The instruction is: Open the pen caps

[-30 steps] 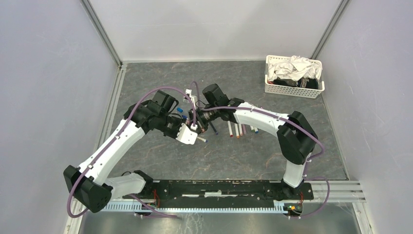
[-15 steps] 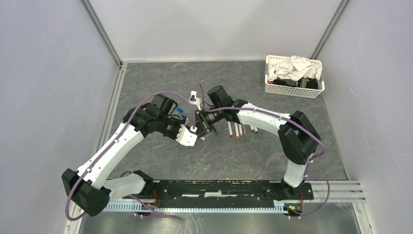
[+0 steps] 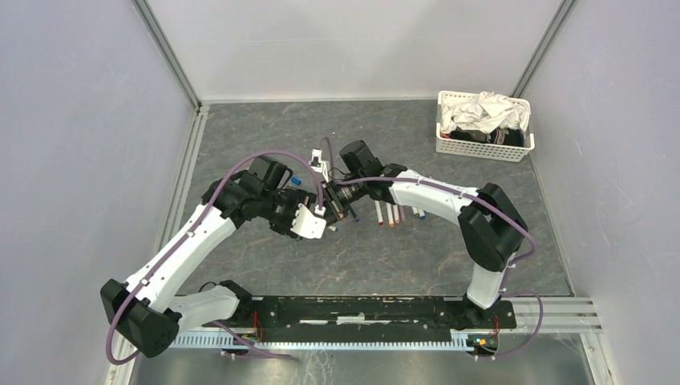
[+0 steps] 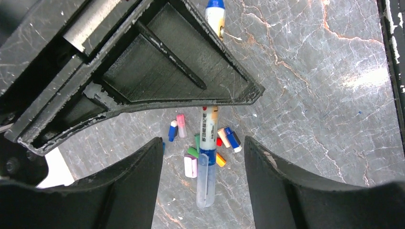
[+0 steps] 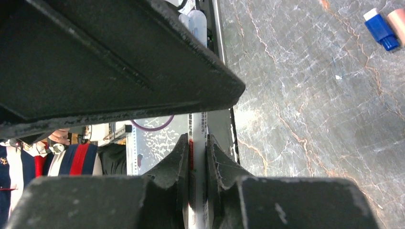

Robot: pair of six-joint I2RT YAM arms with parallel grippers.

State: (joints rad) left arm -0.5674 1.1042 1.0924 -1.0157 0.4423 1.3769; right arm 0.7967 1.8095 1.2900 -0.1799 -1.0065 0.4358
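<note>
i have the right gripper (image 5: 196,155) pinching a pen (image 4: 208,136) over loose pen caps (image 4: 191,166) on the table (image 4: 310,95). the left gripper (image 4: 203,152) is spread either side of its end. next, i reckon: close on the cap and pull straight.

left claw (image 3: 314,218) and right claw (image 3: 337,210) close together mid-table | pens (image 3: 392,213) rowed just right | basket (image 3: 483,150) far-right corner

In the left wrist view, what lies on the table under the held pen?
Loose pen caps lie scattered beneath the pen: blue, lilac, green, red and orange. The pen's barrel covers whatever sits directly below it.
</note>
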